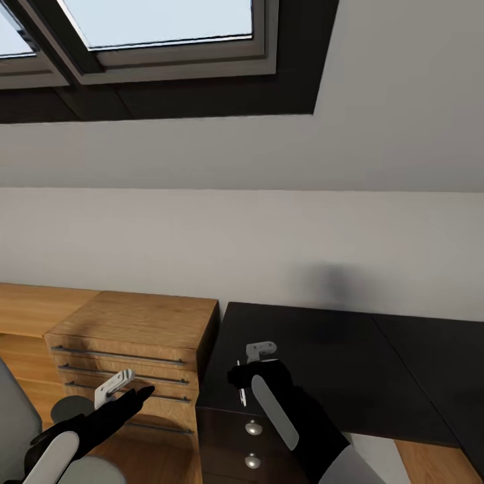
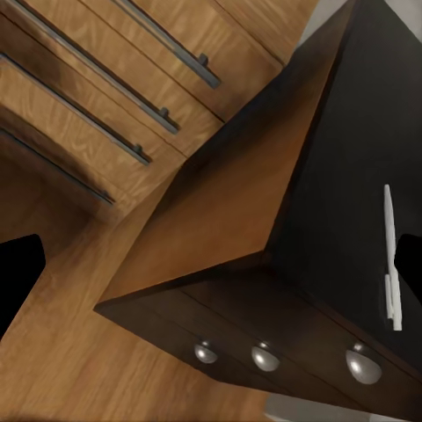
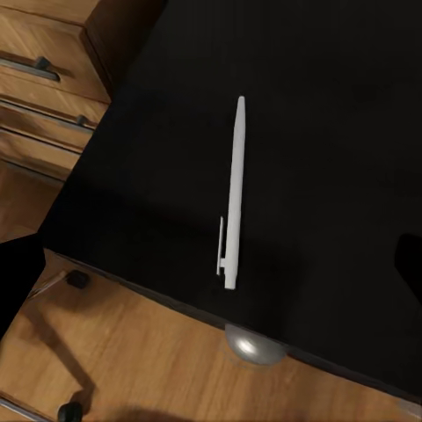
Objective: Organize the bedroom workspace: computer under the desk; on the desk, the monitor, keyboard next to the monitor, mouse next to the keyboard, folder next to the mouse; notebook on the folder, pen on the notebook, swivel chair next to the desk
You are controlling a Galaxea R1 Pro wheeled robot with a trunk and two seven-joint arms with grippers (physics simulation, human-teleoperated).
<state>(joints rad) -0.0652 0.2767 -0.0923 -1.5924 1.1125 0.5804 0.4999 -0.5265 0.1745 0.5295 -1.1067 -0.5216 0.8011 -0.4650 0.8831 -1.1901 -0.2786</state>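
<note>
A white pen (image 3: 233,193) lies on the glossy black desk (image 3: 334,132), close to its front edge. My right gripper (image 3: 215,264) hovers open just above the pen, one finger on each side and neither touching it. In the head view the right gripper (image 1: 238,376) hangs over the desk (image 1: 323,356) near its left front corner, with a sliver of the pen (image 1: 241,396) beneath it. My left gripper (image 1: 131,393) is open and empty, out beside the desk's left end. From its wrist camera I see the pen (image 2: 389,255) on the desk (image 2: 369,132). The swivel chair's grey back (image 1: 13,417) rises at the lower left.
A light-wood drawer unit (image 1: 134,336) with long bar handles stands against the desk's left end. Dark drawers with round metal knobs (image 1: 253,427) sit under the desk corner. Black castors (image 3: 79,280) rest on the wooden floor below the desk edge. A white wall rises behind.
</note>
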